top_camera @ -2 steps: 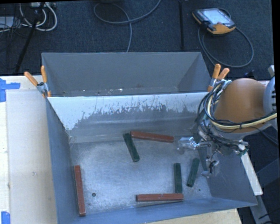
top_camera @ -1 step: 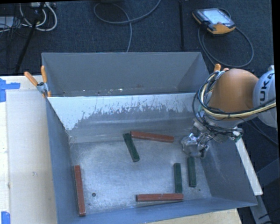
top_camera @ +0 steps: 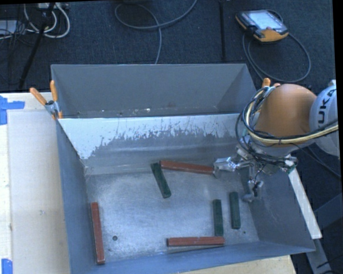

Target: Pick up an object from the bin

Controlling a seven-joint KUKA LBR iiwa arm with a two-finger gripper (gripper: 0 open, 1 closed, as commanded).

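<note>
Brown stick (top_camera: 186,168), lying aslant near mid-floor: why singled out? (Student)
Its right end touches one fingertip of the pincer (top_camera: 238,180), which hangs released, grasping nothing. (Tutor)
And the nearest green stick (top_camera: 235,210), just below? (Student)
It lies close under the other fingertip, near the bin's right wall (top_camera: 277,214); probably harder to straddle there. (Tutor)

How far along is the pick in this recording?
Done: the gripper is low in the right side of the bin. In hand: nothing. It is open and empty, next to the end of a brown stick, with two green sticks nearer the front wall. Left: close on one stick and lift it. All six sticks lie on the floor.
</note>
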